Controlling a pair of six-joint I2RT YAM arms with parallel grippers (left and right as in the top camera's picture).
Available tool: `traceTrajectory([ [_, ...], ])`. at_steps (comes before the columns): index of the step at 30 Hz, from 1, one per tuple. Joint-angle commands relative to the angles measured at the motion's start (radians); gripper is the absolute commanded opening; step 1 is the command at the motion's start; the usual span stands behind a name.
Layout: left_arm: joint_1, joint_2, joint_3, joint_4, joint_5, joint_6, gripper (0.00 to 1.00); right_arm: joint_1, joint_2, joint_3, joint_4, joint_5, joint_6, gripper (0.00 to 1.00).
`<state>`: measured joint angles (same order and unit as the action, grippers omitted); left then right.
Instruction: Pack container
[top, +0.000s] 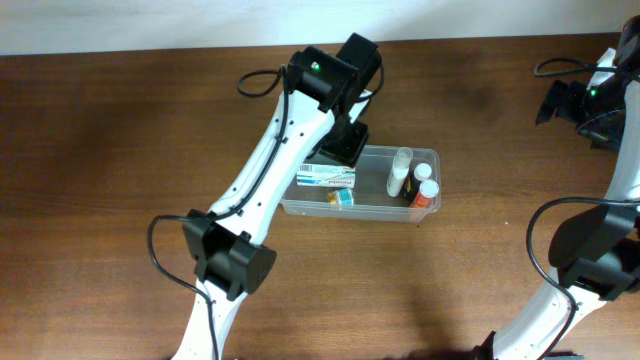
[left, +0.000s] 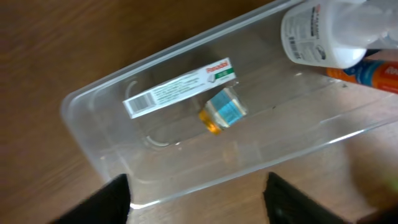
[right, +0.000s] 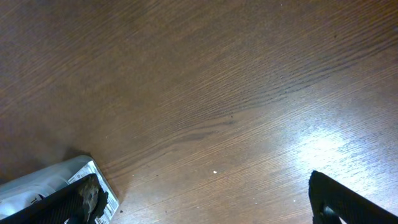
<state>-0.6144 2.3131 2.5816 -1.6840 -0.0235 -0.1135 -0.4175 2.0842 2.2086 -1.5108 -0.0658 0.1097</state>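
The left claw (left: 198, 190) hangs just above the container (left: 87, 124), fingers apart and empty. The container sits mid-counter (top: 120, 150), holding a white box (left: 180, 87), a small blue packet (left: 224, 111), a white bottle (left: 323, 31) and an orange bottle (left: 373, 74). The right claw (right: 205, 205) gapes wide above the counter.

Left arm (top: 265, 160): white tubular links and black blocky joint housings, with a row of small dark fastener holes along the upper link. A black cable (top: 158, 235) loops out at the elbow. There is a green indicator light (top: 316, 67) on the wrist housing.

Right arm (top: 548, 308): same white links, black joints and looping black cable.

Left fingers (left: 115, 202) and right fingers (right: 348, 202): matte black.
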Motion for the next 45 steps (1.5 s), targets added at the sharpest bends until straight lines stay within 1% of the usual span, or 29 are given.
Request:
traceTrajectory([
  [1, 0.005, -0.077, 0.016, -0.004, -0.08, -0.005, 0.81, 0.002, -0.017, 0.017, 0.0, -0.002, 0.011, 0.98],
  [3, 0.011, -0.105, 0.016, -0.004, -0.114, -0.005, 0.85, 0.002, -0.017, 0.017, 0.0, -0.002, 0.011, 0.98],
  [4, 0.013, -0.119, 0.016, -0.004, -0.127, -0.005, 0.95, 0.002, -0.017, 0.017, 0.0, -0.002, 0.011, 0.98],
  [5, 0.018, -0.134, 0.016, -0.004, -0.142, -0.005, 0.99, 0.002, -0.017, 0.017, 0.0, -0.002, 0.011, 0.98],
  [12, 0.061, -0.241, 0.0, -0.004, -0.157, -0.005, 0.99, 0.002, -0.017, 0.017, 0.0, -0.002, 0.011, 0.98],
  [20, 0.064, -0.43, -0.105, -0.004, -0.175, -0.005, 0.99, 0.002, -0.017, 0.017, 0.0, -0.002, 0.011, 0.98],
  [24, 0.063, -0.48, -0.116, -0.003, -0.175, -0.005, 0.99, 0.002, -0.017, 0.017, 0.0, -0.002, 0.011, 0.98],
  [42, 0.063, -0.488, -0.118, -0.003, -0.165, -0.005, 0.99, 0.002, -0.017, 0.017, 0.0, -0.002, 0.011, 0.98],
  [45, 0.066, -0.488, -0.151, -0.003, -0.195, -0.004, 0.99, 0.002, -0.017, 0.017, 0.0, -0.002, 0.011, 0.98],
])
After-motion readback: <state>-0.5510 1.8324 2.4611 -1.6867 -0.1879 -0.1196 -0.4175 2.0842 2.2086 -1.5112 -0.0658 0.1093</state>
